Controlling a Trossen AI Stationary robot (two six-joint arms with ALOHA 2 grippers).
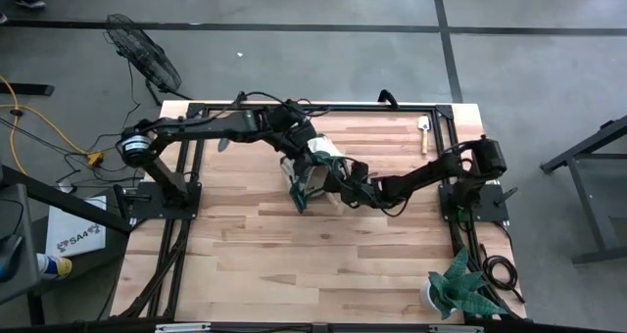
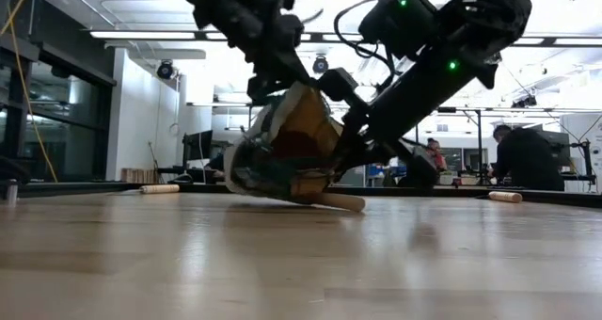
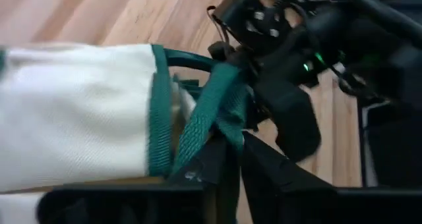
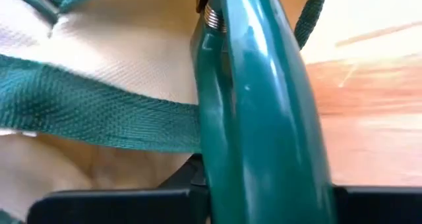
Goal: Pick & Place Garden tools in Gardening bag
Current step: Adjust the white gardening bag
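Mid-table, both arms converged on the gardening bag (image 1: 315,168), tipped over on its side on the wooden table (image 1: 255,264), open mouth turned toward the right arm. Left gripper (image 3: 221,159) clenched on 1 of the bag's green looped handles (image 3: 210,112), propping the rim up off the boards; seen from above, reaching in from the left to the bag's upper edge. Right gripper (image 4: 264,191) clamped on the green-handled pruning shears (image 4: 260,99), handle running straight out ahead between the 2 fingers, its long axis aimed at the beige fabric and green trim of the bag just beyond, the spring end nearest the cloth. Shears therefore held, not lying loose: directly in the right pincer, tip at or just inside the bag's mouth, though exactly how far in cannot be told. Judged from this: the drop-in step, turning on the line between shear axis and mouth opening, with the right arm the carrier and the left only the holder. Next move likely a short push deeper along that same axis, then a release. Risk judged: blade end snagging the webbing strap across the opening. In the low view, a wooden handle (image 2: 340,201) showing beneath the tilted bag, touching the table. Well apart near the table's far right corner, 1 small wooden-handled trowel (image 1: 423,133), still to be collected.
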